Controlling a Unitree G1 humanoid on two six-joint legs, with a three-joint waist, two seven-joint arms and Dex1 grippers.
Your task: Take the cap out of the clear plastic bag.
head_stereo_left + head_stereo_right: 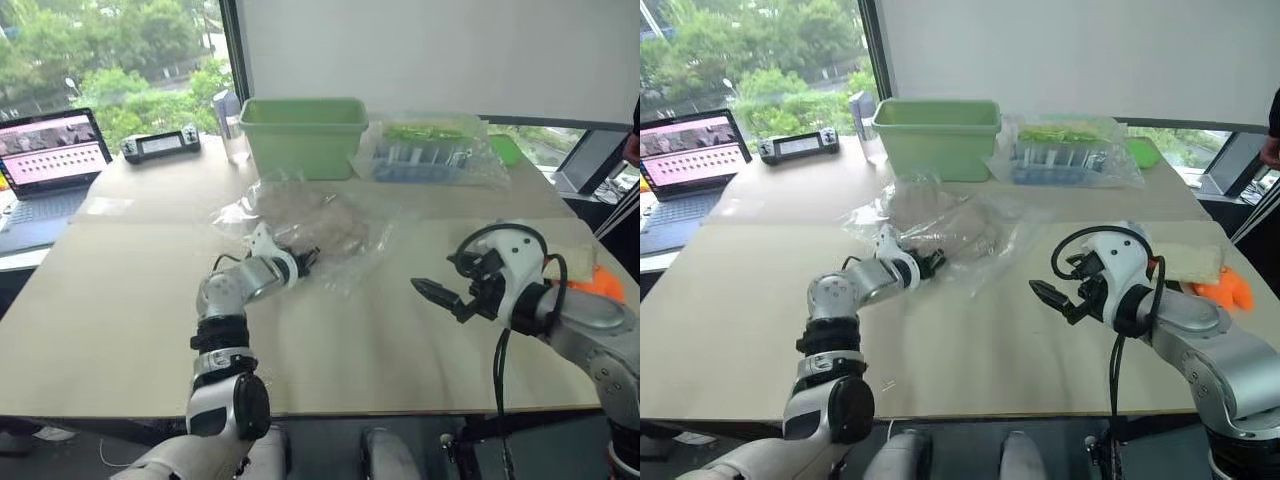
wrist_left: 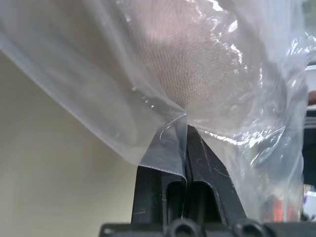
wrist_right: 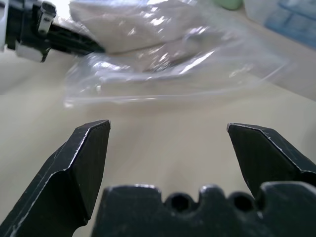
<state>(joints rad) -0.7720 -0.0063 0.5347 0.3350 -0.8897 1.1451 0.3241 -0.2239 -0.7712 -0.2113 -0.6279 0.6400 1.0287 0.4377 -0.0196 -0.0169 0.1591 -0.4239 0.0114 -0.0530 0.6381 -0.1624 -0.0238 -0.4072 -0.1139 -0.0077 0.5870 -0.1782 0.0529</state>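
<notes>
Bag [image 1: 310, 225] with cap [image 1: 325, 230] inside, laid on desk [image 1: 120, 300]: near edge pinched by closed left end effector [image 1: 306, 262]; right end effector [image 1: 432, 292] held open, apart, to its right.

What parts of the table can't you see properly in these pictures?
- The cap: head views, blurred by the crinkly clear plastic bag around it, so its shape stays unclear.
- Left gripper: left wrist view, fingertips wrapped in a fold of the bag.
- Orange thing: head views, partly hidden behind the right arm.
- Laptop: cut off by the picture's edge.
</notes>
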